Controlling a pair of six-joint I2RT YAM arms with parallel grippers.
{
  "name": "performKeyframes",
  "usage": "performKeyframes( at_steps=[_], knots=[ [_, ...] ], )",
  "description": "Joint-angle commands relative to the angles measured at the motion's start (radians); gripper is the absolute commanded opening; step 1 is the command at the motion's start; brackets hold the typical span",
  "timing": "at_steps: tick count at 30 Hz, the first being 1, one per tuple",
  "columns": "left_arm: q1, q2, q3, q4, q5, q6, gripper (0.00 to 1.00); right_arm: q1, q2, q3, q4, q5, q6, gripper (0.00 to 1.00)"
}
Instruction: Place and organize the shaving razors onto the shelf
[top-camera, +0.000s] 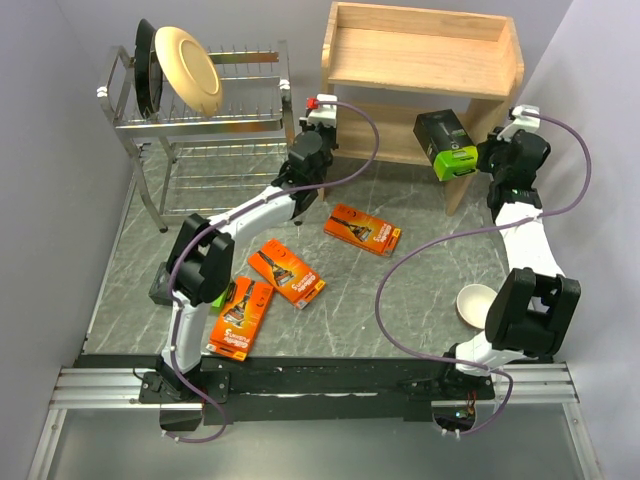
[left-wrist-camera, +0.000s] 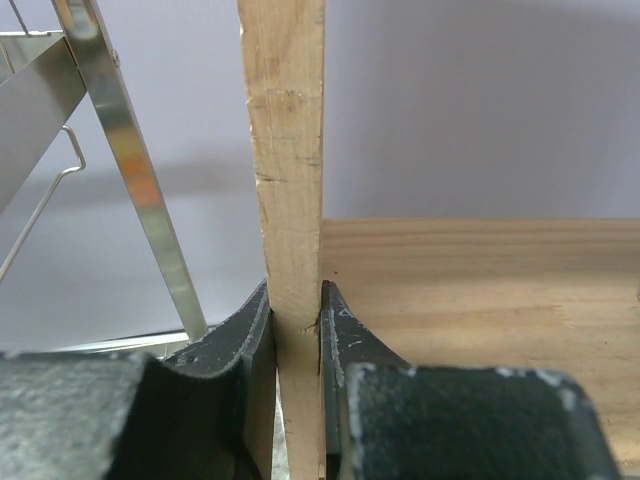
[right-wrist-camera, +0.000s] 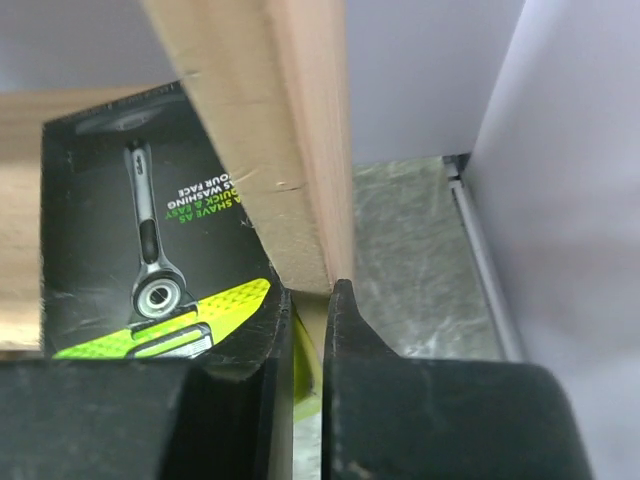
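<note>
Orange razor packs (top-camera: 286, 273), three, lay flat on the surface (top-camera: 430, 280) from centre toward 7 o'clock, one black razor pack (top-camera: 445, 145) sat on the lower tier of the shelf (top-camera: 425, 70) at 1 o'clock, left claw (left-wrist-camera: 296, 300) pinched its left side panel, right claw (right-wrist-camera: 312, 300) pinched the right panel.

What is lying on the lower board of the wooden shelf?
A black razor pack with a lime-green end sits at its right end, sticking out forwards. The top board of the shelf doesn't hide the back part.
</note>
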Motion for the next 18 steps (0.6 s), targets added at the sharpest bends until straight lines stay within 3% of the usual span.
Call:
performKeyframes(
  at_steps=[1,18],
  knots=[
    [-0.015,-0.035,-0.009,0.034,0.078,0.038,0.01,0.004,-0.029,0.035,0.091,-0.05,0.076,0.0],
    [-0.119,-0.278,-0.297,-0.013,0.085,0.01,0.01,-0.022,-0.237,-0.097,-0.015,-0.088,0.011,0.0]
  ],
)
